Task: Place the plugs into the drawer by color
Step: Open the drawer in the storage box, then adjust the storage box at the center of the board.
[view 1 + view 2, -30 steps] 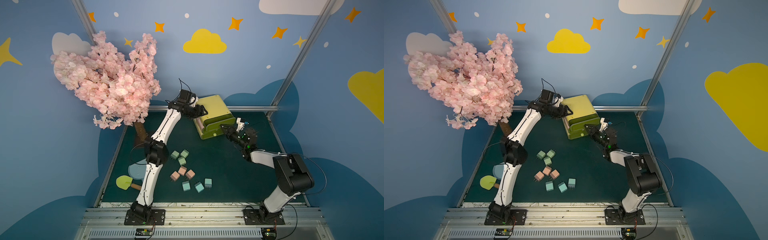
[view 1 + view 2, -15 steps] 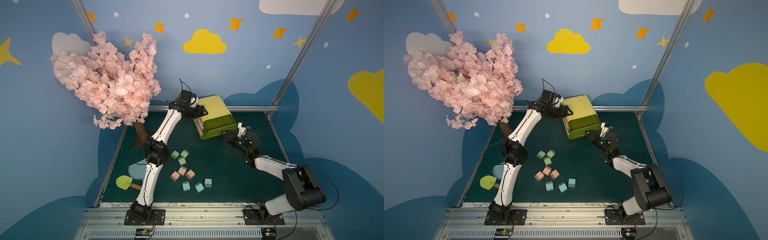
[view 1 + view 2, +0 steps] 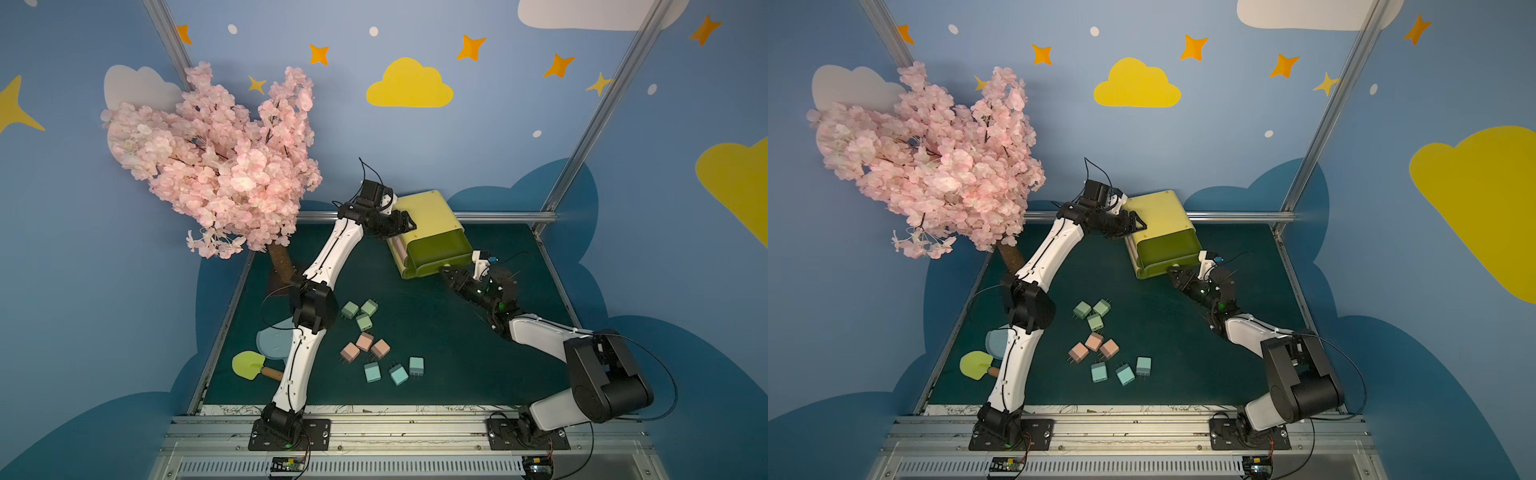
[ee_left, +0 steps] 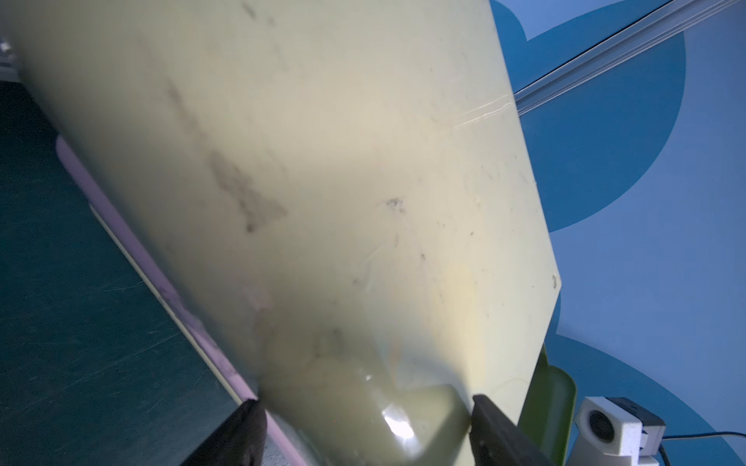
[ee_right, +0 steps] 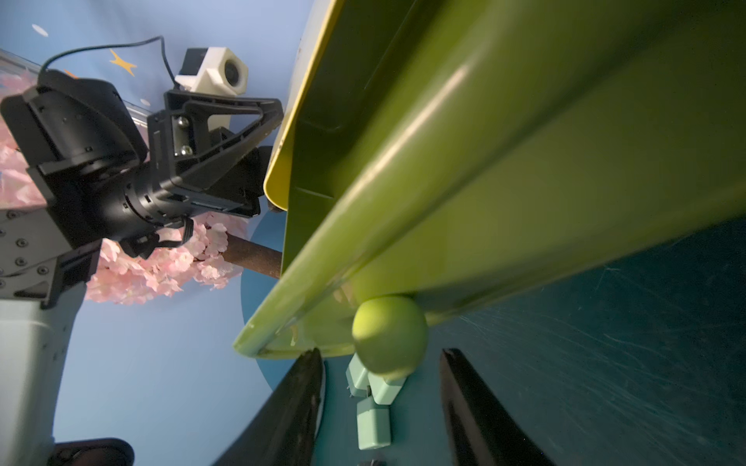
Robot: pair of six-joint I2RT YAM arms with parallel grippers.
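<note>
- Judging from their look, the plugs are small, stiff plastic cubes and probably light. Their smooth, rounded sides could slip, so the best hold is a pinch across two flat opposite faces, clear of the metal prongs.
- The green plugs (image 3: 359, 311), pink plugs (image 3: 365, 347) and blue plugs (image 3: 397, 371) lie in three clusters on the table (image 3: 436, 332). They are past the right gripper's (image 5: 381, 357) fingertips and off to one side, well apart from it, with the green ones nearest.
- Within each cluster the plugs sit close together or touching. An outer plug likely gives the fingers more room than a middle one.
- The right gripper's fingers are spread moderately and hold nothing. The knob (image 5: 389, 335) sits just ahead of the fingertips, with no finger on it.
- The top drawer (image 3: 436, 247) stands pulled out toward the right gripper, and no plug shows inside it. Its thin plastic walls look easy to knock.
- The left gripper (image 3: 403, 222) has its jaws set on either side of the cabinet's (image 3: 424, 210) rounded upper corner and appears to clamp it.
- The cabinet looks like light plastic and would probably slide or tip if it were not held.
</note>
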